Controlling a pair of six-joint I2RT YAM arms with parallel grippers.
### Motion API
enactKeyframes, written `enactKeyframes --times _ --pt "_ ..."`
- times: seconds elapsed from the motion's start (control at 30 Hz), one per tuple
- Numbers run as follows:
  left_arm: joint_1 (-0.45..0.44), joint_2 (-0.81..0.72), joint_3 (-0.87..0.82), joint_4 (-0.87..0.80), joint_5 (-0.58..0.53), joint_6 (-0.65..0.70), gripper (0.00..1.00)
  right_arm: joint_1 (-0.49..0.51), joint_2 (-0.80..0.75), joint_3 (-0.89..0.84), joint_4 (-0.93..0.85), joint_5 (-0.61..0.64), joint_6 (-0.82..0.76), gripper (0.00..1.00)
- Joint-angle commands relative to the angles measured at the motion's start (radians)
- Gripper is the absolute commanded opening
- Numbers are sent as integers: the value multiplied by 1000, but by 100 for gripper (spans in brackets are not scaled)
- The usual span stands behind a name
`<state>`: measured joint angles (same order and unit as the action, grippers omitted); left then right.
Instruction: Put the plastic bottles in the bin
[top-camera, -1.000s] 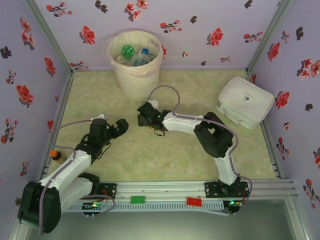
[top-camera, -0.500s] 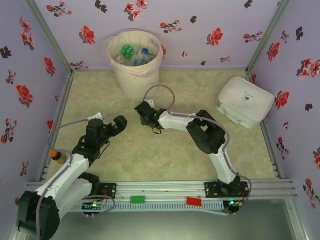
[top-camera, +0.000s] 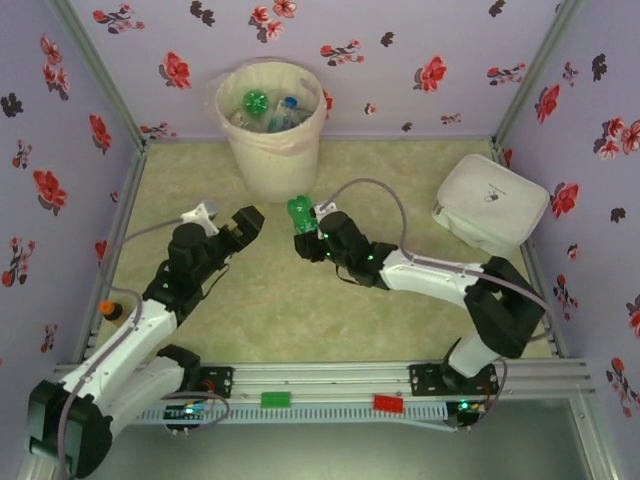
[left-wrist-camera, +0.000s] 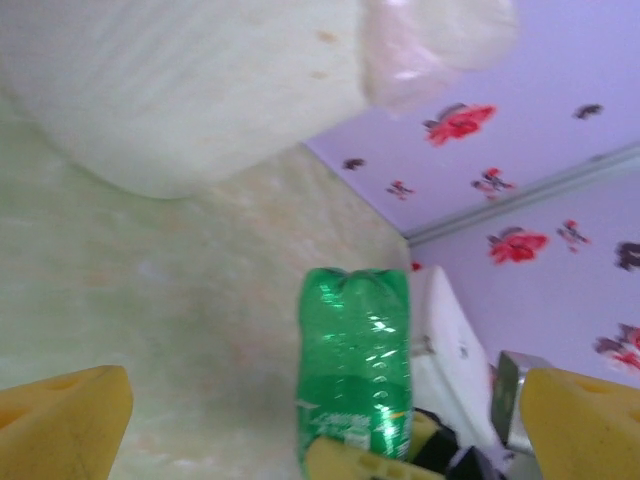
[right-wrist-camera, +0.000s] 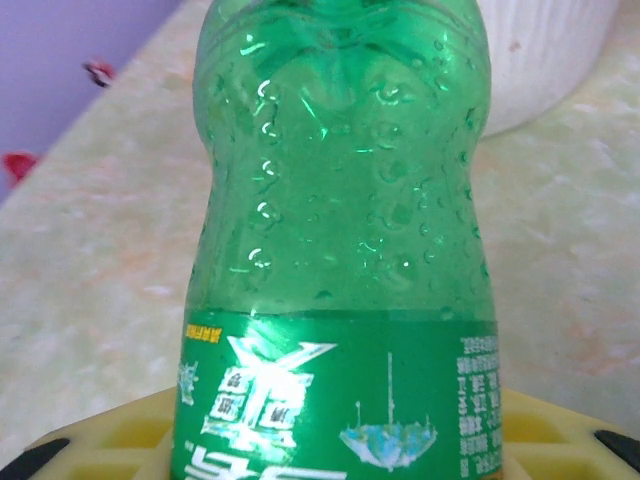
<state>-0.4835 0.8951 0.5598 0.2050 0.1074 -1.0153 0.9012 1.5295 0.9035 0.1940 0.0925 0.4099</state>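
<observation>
Right wrist view: you've got a green bottle, droplets on it, label low, clamped in the right gripper; left gripper gapes wide.

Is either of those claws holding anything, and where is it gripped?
The right gripper holds a green bottle around its labelled band. The left gripper is open and empty.
</observation>
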Motion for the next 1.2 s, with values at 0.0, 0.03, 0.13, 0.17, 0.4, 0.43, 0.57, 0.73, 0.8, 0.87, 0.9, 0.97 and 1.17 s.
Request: enactKeyframes --times 0.0,0.03,0.13,0.17,0.4,0.43,0.57,0.73,0.8,0.87,0.9,0.97,1.17 --pt "-76 66 84 84 -14 7 100 -4 -63 -44 133 -95 -10 44" --pt "-100 101 110 84 -15 17 100 -3 -77 -49 140 -110 -10 44" --pt "-150 186 174 85 -16 51 100 -5 -113 -58 145 -120 -21 44" --pt "-159 208 191 84 -20 63 100 -5 -124 -62 144 -120 -25 44" --pt "-180 325 249 128 -44 64 100 -3 -202 -97 132 -115 -48 44" --pt "-186 340 258 131 -44 62 100 -5 -206 -97 125 -117 -51 44" --pt "-204 398 291 139 -32 54 95 -4 -218 -97 117 -122 -60 44" --pt "-207 425 302 183 -14 49 76 -4 -223 -109 127 -105 -58 44" --pt "-208 432 308 195 -8 47 66 -5 -224 -113 128 -100 -57 45" --pt "-208 439 320 197 -5 55 54 -4 -227 -119 128 -93 -55 47" --pt "-208 442 330 195 -3 63 48 -5 -228 -123 129 -85 -52 49" --pt "-209 454 352 191 0 82 38 -5 -239 -129 131 -75 -41 57" --pt "-186 511 479 110 5 187 29 -5 -339 -161 90 -2 -20 98"
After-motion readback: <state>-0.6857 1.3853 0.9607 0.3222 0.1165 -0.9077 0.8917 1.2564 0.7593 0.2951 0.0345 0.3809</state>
